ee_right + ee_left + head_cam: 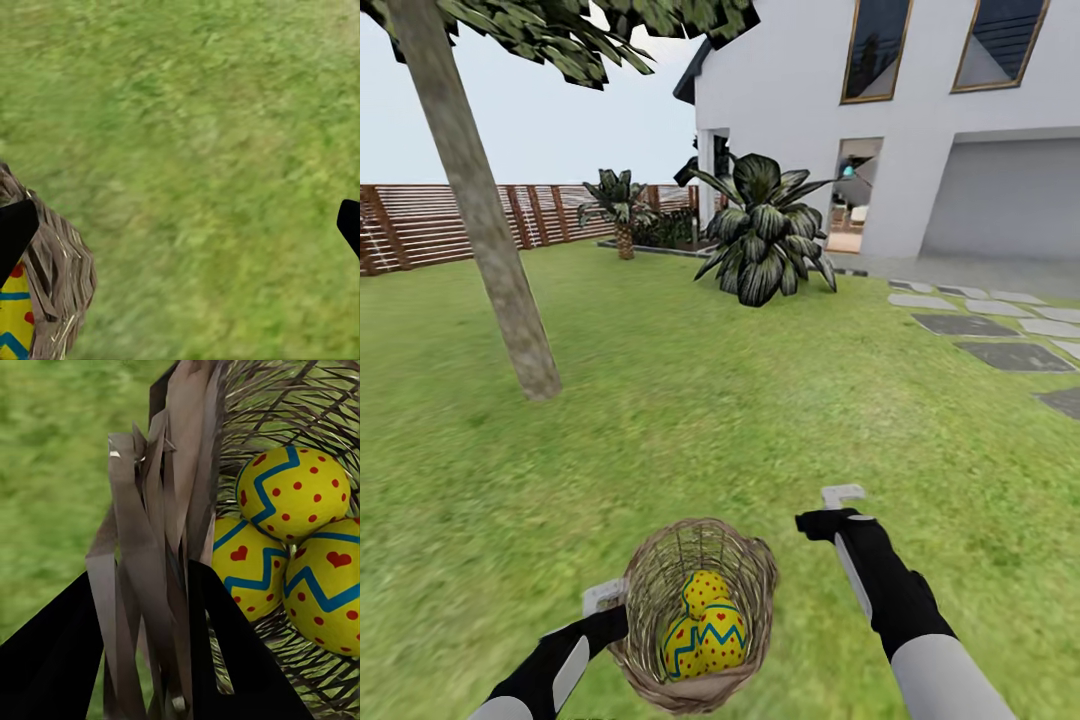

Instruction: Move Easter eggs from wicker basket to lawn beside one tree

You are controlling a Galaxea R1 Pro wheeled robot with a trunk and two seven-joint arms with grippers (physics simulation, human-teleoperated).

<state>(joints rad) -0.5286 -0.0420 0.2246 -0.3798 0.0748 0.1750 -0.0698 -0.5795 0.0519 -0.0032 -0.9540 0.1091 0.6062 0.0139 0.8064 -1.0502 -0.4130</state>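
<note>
Our left gripper (606, 597) sits at the lower left of the head view, clamped on the rim of the wicker basket (745, 560), which is tilted toward us at bottom centre. Inside we count three Easter eggs (705, 625) clearly. Our right gripper (841, 496) hovers just right of the basket, fingers spread, holding nothing. On the lawn (660, 430) the tree (490, 250) rises at upper left, its crown cut off by the frame; a broad-leaved shrub (765, 240) and stepping stones (1000, 330) lie beyond.

Left wrist view: dark fingers (232, 652) pinch the braided rim (161, 547), three eggs at the right.

Right wrist view: finger tips (15, 229) at both edges, blurred grass between; basket cut off at lower left.
</note>
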